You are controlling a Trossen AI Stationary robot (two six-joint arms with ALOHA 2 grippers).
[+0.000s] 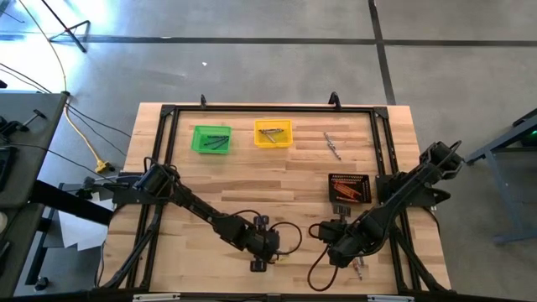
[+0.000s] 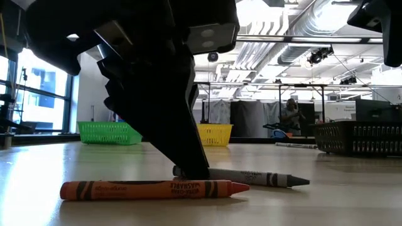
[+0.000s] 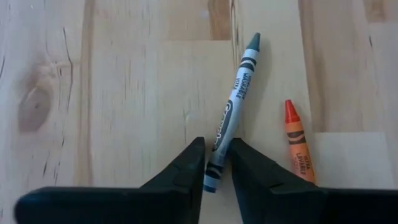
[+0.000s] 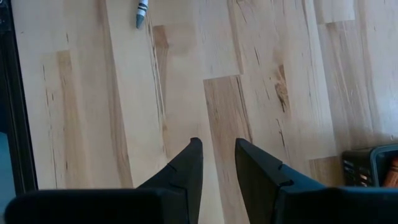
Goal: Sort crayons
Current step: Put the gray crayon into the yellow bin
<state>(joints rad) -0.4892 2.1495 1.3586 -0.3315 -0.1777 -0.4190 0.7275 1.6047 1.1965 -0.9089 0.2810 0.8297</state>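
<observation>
A grey crayon [image 3: 239, 87] lies on the wooden table near its front edge, with an orange-red crayon [image 3: 298, 144] beside it. My left gripper [image 3: 216, 155] is closing on the grey one; in the low view its dark finger comes down on the grey crayon [image 2: 264, 178], just behind the orange-red crayon [image 2: 151, 189]. My right gripper [image 4: 216, 149] hangs above bare wood to the right, fingers a little apart with nothing between them. In the high view the left gripper [image 1: 258, 260] and the right gripper [image 1: 339, 252] stand near the front middle. My left gripper is about to pinch the grey crayon between its two fingers near the blunt end [image 3: 215, 163]. The fingers slant down from above and lie across the crayon. The crayon lies flat on the table, its pointed end away from the fingers.
A green bin [image 1: 211, 138] and a yellow bin [image 1: 273, 132] stand at the far side, a black bin [image 1: 350, 188] with orange-red crayons at the right. Loose crayons [image 1: 333, 144] lie near the yellow bin, and another grey crayon [image 4: 142, 11] lies beyond the right gripper.
</observation>
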